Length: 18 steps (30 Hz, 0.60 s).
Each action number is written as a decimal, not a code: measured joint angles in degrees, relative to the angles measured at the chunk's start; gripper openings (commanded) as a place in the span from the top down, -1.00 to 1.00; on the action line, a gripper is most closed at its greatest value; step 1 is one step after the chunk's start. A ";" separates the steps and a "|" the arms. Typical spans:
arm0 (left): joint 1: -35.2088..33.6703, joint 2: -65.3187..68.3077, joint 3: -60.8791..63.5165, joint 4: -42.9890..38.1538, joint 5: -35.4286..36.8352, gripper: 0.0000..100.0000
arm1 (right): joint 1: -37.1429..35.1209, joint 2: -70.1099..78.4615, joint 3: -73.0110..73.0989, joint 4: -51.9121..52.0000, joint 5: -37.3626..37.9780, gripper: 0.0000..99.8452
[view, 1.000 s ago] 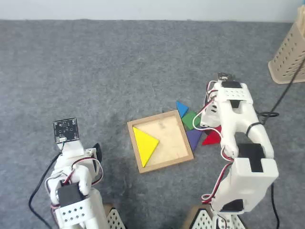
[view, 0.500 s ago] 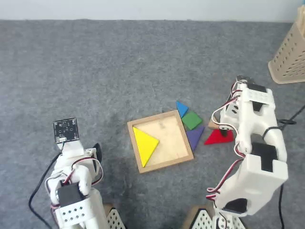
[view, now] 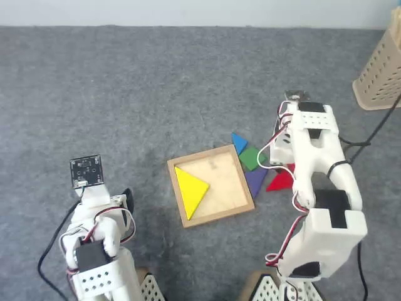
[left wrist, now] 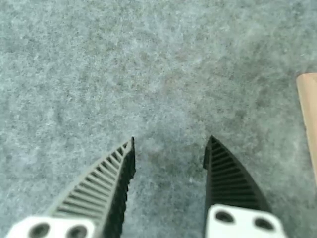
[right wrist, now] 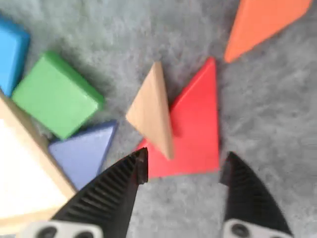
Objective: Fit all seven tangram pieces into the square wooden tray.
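Observation:
The square wooden tray lies mid-table with a yellow triangle in its left half. Just right of it lie a blue piece, a green square, a purple triangle and a red triangle. My right arm hangs over this cluster. In the right wrist view my right gripper is open over the red triangle. A tan triangle leans on the red one, and an orange triangle lies beyond. My left gripper is open over bare carpet.
A beige perforated basket stands at the far right edge. Grey carpet covers the table. My left arm sits at the front left, well away from the tray, whose edge shows in the left wrist view.
The right arm swung out to the right half a second ago, then came back left over the loose pieces. The left arm has kept still.

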 measured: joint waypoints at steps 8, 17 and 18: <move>0.09 0.00 0.00 0.00 0.00 0.57 | -0.35 -0.18 6.86 -7.65 0.00 0.40; 0.09 0.00 0.00 0.00 0.00 0.57 | 0.35 -0.18 10.81 -12.84 0.79 0.52; 0.18 0.00 0.00 0.00 0.00 0.57 | 0.70 -0.18 10.81 -13.01 0.79 0.55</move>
